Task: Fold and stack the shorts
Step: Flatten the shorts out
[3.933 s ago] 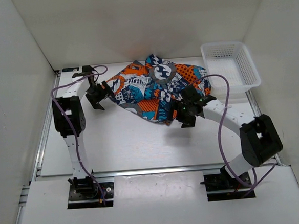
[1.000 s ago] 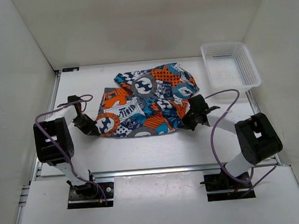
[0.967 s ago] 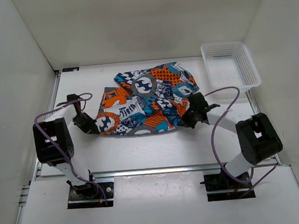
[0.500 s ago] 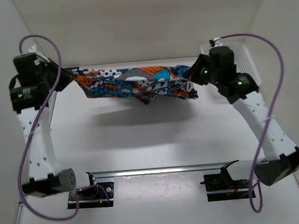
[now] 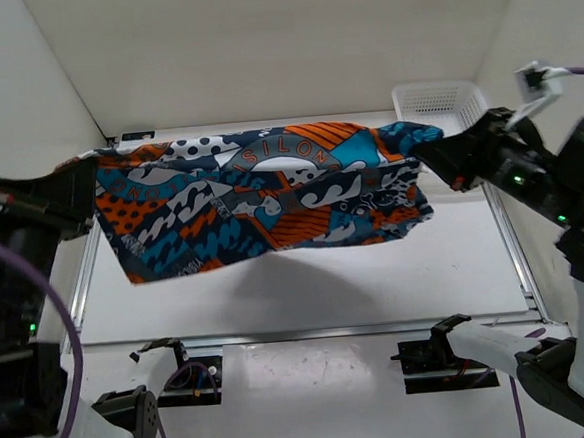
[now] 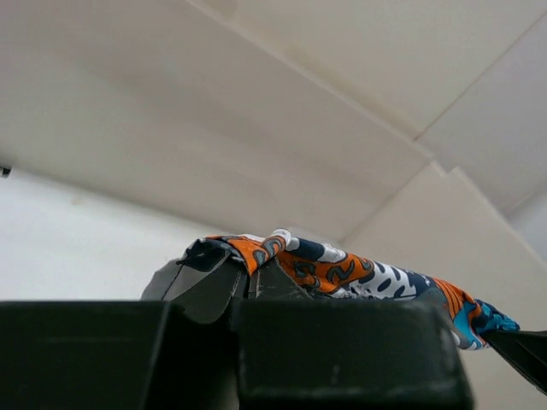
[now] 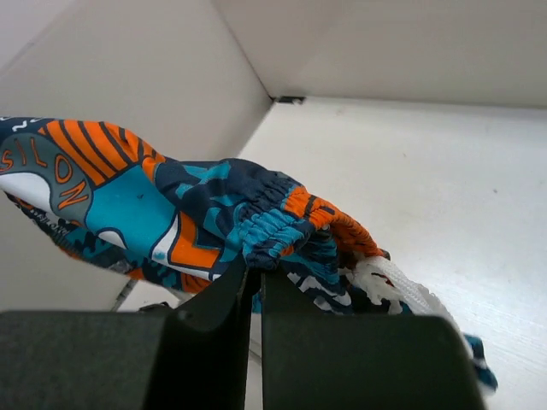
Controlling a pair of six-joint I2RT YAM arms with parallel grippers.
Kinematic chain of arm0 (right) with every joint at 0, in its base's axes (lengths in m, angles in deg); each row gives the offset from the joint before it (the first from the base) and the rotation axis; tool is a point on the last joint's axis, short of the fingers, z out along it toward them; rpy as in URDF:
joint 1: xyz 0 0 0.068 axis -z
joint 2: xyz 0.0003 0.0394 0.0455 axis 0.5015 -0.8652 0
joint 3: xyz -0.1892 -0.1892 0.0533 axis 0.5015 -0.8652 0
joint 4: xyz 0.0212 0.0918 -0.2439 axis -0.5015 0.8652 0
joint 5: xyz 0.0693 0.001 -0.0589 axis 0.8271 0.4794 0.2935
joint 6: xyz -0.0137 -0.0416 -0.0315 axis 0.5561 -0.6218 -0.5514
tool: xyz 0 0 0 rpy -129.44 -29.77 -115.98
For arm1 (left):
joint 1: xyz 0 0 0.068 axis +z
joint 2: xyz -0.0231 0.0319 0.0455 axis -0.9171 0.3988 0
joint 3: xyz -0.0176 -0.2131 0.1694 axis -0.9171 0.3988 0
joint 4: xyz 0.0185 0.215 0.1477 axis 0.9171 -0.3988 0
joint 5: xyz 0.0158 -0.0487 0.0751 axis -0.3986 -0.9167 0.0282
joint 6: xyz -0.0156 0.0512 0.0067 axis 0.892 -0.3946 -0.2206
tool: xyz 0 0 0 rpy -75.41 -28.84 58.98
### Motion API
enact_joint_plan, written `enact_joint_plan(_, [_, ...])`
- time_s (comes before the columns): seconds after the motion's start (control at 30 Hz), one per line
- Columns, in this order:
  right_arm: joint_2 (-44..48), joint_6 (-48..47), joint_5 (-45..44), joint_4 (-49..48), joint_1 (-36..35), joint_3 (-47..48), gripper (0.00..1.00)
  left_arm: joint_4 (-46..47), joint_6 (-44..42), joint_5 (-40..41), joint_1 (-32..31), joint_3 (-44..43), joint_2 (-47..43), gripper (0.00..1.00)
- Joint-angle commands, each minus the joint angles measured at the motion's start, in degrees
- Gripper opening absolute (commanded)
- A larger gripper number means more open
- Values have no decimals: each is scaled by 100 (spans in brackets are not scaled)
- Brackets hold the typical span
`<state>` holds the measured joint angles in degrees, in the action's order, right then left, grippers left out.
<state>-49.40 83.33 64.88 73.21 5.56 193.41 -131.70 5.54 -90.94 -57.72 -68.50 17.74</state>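
Left gripper [image 5: 82, 190] at 9 o'clock and right gripper [image 5: 438, 158] at 3 o'clock clamp opposite ends of the shorts [image 5: 261, 201], holding them taut above the desk [image 5: 307, 288], presumably to flatten before folding.

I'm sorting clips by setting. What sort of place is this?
Probably a robot test cell in a lab, not a home: plain white walls box in a white table, two cabled robot arms hold printed shorts over it, and a metal rail runs along the near edge.
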Motion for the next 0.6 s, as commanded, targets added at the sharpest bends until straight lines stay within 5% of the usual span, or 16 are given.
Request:
enact_joint_plan(0.0, [101,-495,-404,892,89,661,0,-9,-19,1587,-139,-912,34,11])
enact_joint_plan(0.27, [-5,-337,-940,1068,89,454,0,254,-150,1599,-526,-786,551,11])
enact_joint_plan(0.57, [-1084,-389,-1503,-371,89,-1894,0,1115,-388,781,-473,1816,2238,11])
